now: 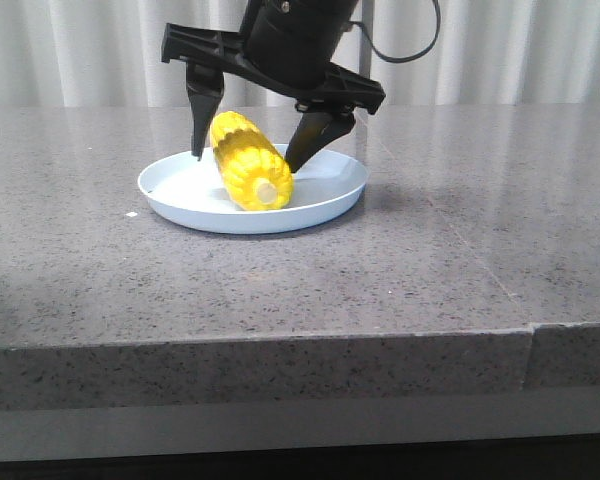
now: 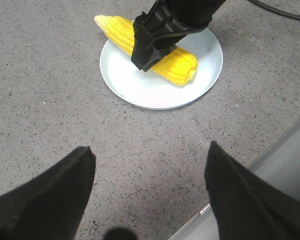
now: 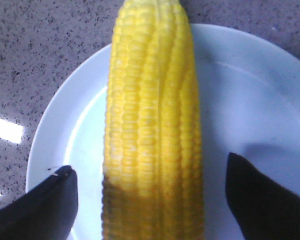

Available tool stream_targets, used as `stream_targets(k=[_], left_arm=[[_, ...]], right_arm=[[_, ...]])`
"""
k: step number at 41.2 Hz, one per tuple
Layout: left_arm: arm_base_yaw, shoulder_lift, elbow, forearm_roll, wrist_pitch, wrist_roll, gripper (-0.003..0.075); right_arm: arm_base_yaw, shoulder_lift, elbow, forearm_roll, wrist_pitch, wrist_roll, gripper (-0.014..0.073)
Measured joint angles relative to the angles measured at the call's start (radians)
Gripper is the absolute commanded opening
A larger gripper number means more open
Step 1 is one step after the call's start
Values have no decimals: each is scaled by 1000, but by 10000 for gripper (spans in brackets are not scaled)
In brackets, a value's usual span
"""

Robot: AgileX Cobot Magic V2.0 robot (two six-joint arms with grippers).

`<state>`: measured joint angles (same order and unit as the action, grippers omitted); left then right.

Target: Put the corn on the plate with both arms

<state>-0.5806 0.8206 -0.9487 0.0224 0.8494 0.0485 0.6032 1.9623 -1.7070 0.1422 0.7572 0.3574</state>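
Yellow kerneled corn [image 1: 250, 173], on plate [image 1: 325, 212]

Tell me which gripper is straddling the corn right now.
The right gripper: its open fingers flank the corn over the plate. The left gripper hovers open above bare table, away from the plate.

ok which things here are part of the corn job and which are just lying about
Part of the job:
- corn, lying on the plate
- plate
- right gripper, fingers open either side of the corn
- left gripper, open, away from the plate

Just there:
- grey table
- white curtain
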Motion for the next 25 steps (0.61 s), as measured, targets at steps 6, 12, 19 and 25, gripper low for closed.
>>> stream_targets(k=[6,12,19,25], left_arm=[[0,0,0,0,0,0,461],[0,0,0,0,0,0,461],[0,0,0,0,0,0,461],[0,0,0,0,0,0,461]], right_arm=[[0,-53,0,-24,15,-31,654],[0,-159,0,-47,74,-171,654],[0,-308,34,-91,175,-350,654],[0,-451,156,-123,211,-400,654]])
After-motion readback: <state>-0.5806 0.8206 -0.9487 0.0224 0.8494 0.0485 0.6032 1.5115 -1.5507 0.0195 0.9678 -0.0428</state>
